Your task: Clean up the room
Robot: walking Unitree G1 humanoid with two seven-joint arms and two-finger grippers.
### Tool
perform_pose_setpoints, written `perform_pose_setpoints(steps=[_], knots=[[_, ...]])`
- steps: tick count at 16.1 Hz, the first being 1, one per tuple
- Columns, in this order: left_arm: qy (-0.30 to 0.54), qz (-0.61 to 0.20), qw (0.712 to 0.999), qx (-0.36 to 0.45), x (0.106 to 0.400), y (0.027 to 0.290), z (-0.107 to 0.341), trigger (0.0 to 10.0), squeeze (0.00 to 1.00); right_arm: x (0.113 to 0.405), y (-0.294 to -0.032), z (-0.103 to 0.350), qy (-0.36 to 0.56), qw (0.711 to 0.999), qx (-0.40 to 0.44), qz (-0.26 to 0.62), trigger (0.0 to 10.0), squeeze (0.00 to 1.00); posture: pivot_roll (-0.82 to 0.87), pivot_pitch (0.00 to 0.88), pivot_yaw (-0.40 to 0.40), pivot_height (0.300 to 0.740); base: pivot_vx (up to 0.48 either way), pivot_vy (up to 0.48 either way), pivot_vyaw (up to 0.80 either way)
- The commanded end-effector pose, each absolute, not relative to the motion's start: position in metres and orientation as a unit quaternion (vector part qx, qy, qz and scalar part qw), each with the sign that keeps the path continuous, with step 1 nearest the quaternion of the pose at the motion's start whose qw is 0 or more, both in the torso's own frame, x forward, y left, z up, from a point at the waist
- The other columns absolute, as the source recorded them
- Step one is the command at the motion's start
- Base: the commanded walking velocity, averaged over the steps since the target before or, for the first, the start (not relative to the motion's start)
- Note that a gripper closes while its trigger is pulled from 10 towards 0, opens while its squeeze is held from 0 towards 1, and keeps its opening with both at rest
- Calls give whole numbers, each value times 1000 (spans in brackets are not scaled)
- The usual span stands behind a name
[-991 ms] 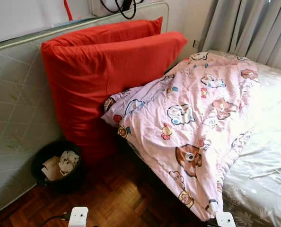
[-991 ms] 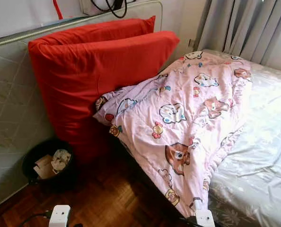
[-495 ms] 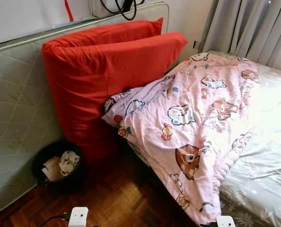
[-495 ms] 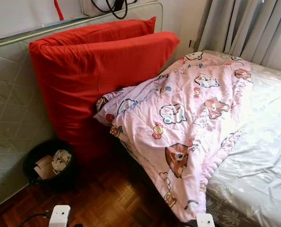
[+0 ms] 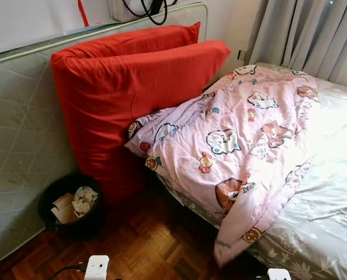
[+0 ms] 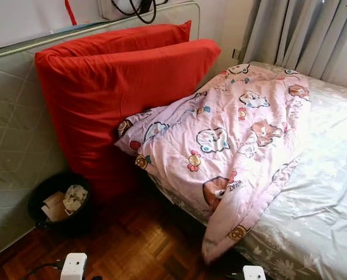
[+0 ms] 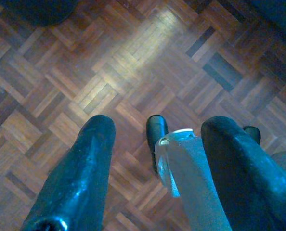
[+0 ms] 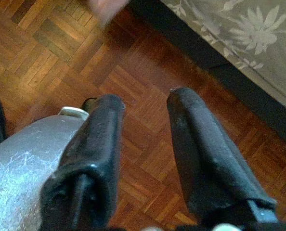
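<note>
**Blanket lies half on the bed, corner hanging down**

Blanket [image 5: 243, 134], pink with cartoon animals, is the main thing to tidy here. It lies in a slant across the bed [image 5: 325, 192], covering the side nearest the red pillows [image 5: 132, 99]. Its lower corner hangs over the bed edge toward the wooden floor [image 5: 144, 245] and looks a little blurred. The far part of the bed, near the curtain [image 5: 313, 35], shows only the pale flowered sheet.

I judge the work as only partly done. The blanket is on the bed but it is not spread flat and not straight, and the corner is not yet lifted onto the mattress. The two red pillows stand upright against a quilted mattress [image 5: 16, 146] that leans at the wall beside the bed, so they are probably also waiting to be placed. A black bin [image 5: 68, 204] with crumpled paper stands on the floor just beside the pillows.

The left gripper [image 7: 157, 159] hangs over the bare floor with its fingers wide apart and nothing between them. The right gripper [image 8: 145, 144] is also low, near the bed edge, with its fingers apart and empty.

One printed patch on the blanket near the hanging corner seems to carry small letters, but they are too small to read. No brand is visible.
</note>
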State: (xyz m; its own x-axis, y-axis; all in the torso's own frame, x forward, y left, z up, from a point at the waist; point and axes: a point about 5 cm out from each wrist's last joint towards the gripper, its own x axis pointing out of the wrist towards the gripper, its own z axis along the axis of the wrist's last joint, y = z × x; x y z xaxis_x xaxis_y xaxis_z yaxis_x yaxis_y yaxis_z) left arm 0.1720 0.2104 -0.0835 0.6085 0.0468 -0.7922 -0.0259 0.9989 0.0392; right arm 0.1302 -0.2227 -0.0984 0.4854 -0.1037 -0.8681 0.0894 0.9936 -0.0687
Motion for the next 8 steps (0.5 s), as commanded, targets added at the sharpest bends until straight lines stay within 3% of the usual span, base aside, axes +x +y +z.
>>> perform_pose_setpoints(steps=[1, 8], knots=[[444, 22, 896, 18, 171, 214, -83, 10000, 0, 124, -229, -99, 506, 860, 7, -71, 10000, 0, 59, 28, -22, 740, 0, 0, 0], [445, 22, 895, 16, 172, 214, -83, 10000, 0, 126, -242, -95, 484, 866, 59, -110, 10000, 0, 61, 24, -14, 740, 0, 0, 0]])
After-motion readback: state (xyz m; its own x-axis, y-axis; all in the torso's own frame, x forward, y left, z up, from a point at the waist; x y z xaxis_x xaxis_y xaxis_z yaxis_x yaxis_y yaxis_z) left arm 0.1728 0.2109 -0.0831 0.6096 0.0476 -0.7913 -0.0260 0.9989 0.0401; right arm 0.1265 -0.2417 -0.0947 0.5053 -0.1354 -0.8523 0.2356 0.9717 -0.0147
